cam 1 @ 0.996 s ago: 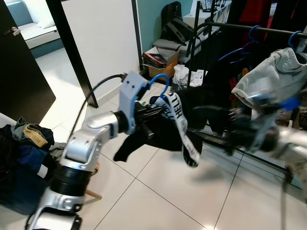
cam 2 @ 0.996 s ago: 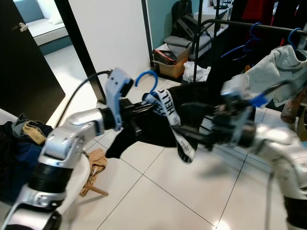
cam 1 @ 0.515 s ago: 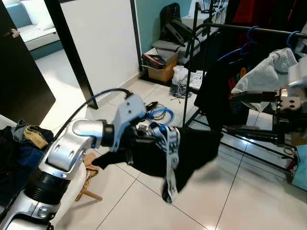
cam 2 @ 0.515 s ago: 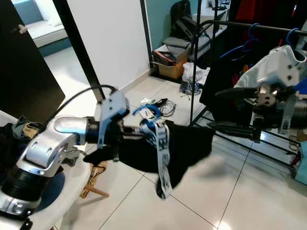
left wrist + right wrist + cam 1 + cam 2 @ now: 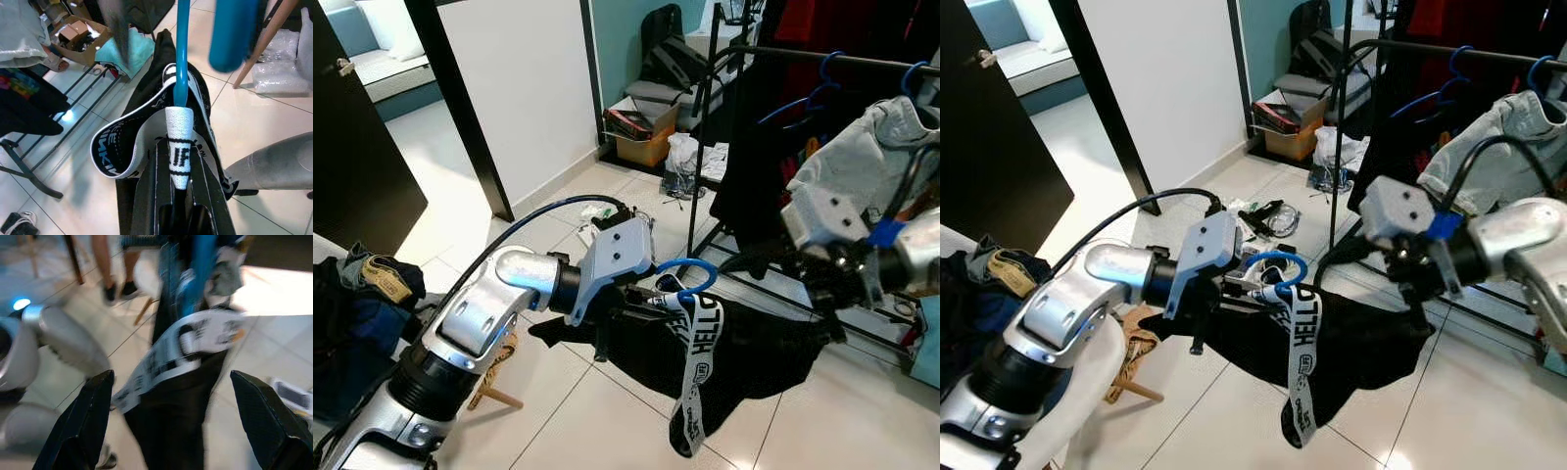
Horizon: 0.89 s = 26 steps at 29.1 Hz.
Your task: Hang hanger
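My left gripper (image 5: pixel 649 301) is shut on the neck of a blue hanger (image 5: pixel 686 273), seen close up in the left wrist view, where the blue hanger (image 5: pixel 181 58) rises from between the fingers. A black garment (image 5: pixel 749 354) with a white lettered strap (image 5: pixel 697 364) hangs from it over the floor. My right gripper (image 5: pixel 816 297) is at the garment's right end, fingers (image 5: pixel 93 421) spread open with the cloth ahead of them. The black clothes rail (image 5: pixel 862 61) stands behind, at upper right.
The rail carries other blue hangers (image 5: pixel 808 98) and a pale grey garment (image 5: pixel 862 166). Boxes and bags (image 5: pixel 641 127) sit by the wall. A heap of clothes (image 5: pixel 362 294) lies at left. A person's legs (image 5: pixel 105 264) show in the right wrist view.
The left arm has swung the hanger lower and to the right, and the garment now hangs spread out. The right gripper has come down from near the rail to the garment's right end.
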{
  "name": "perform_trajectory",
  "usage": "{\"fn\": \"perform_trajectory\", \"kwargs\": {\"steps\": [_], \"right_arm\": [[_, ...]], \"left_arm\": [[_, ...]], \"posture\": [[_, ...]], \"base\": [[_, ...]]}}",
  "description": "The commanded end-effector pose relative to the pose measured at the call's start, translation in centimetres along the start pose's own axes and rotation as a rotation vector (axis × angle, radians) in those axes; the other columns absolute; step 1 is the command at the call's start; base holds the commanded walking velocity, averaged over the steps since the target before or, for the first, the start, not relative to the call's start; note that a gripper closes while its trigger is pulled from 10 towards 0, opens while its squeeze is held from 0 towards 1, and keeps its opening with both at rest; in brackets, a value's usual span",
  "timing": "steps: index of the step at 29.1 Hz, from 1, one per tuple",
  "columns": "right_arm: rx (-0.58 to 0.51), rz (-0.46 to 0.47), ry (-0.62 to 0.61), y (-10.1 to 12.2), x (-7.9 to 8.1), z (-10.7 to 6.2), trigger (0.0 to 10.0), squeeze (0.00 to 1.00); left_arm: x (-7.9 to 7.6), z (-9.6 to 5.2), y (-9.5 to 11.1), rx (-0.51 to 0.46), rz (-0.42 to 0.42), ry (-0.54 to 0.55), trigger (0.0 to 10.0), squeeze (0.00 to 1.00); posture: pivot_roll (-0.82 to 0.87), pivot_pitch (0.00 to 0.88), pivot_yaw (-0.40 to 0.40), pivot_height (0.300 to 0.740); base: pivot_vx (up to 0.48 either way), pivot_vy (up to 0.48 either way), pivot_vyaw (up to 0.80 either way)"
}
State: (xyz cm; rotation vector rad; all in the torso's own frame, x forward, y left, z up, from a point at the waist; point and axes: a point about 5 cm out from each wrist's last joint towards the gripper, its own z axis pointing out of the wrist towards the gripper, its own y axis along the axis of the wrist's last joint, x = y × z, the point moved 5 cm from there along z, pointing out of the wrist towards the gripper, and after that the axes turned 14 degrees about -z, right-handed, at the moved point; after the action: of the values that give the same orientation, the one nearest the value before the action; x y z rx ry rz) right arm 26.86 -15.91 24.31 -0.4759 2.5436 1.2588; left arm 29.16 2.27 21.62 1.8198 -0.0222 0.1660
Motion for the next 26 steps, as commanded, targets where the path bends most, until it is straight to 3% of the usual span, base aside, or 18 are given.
{"fn": "perform_trajectory", "kwargs": {"steps": [1,4,5,13,26], "right_arm": [[0.023,-0.026,0.036,-0.1,0.1,0.6,10.0,0.00],[0.045,-0.022,0.040,-0.5,0.0,0.8,10.0,0.00],[0.078,-0.013,0.045,-1.2,-0.1,0.9,0.0,0.00],[0.170,0.005,0.043,-2.7,-0.3,0.9,0.0,0.00],[0.175,-0.007,0.020,-2.8,-0.7,1.2,0.0,0.00]], "left_arm": [[0.4,-0.3,0.3,0.001,0.022,0.008,10.0,0.00],[0.5,-0.3,0.5,-0.002,0.028,0.007,10.0,0.00],[0.5,-0.4,0.6,-0.005,0.035,0.005,10.0,0.00],[0.0,-0.4,1.2,-0.016,0.061,-0.012,10.0,0.00],[-1.3,-0.2,2.2,-0.052,0.119,-0.081,10.0,0.00]], "posture": [[-0.11,0.000,0.090,0.740],[-0.11,0.000,0.090,0.740],[-0.11,0.000,0.090,0.740],[-0.11,0.000,0.090,0.740],[-0.10,0.000,0.097,0.740]], "base": [[0.000,0.000,0.00],[0.000,0.000,0.00],[0.000,0.000,0.00],[0.000,0.000,0.00],[0.000,0.000,0.00]]}}
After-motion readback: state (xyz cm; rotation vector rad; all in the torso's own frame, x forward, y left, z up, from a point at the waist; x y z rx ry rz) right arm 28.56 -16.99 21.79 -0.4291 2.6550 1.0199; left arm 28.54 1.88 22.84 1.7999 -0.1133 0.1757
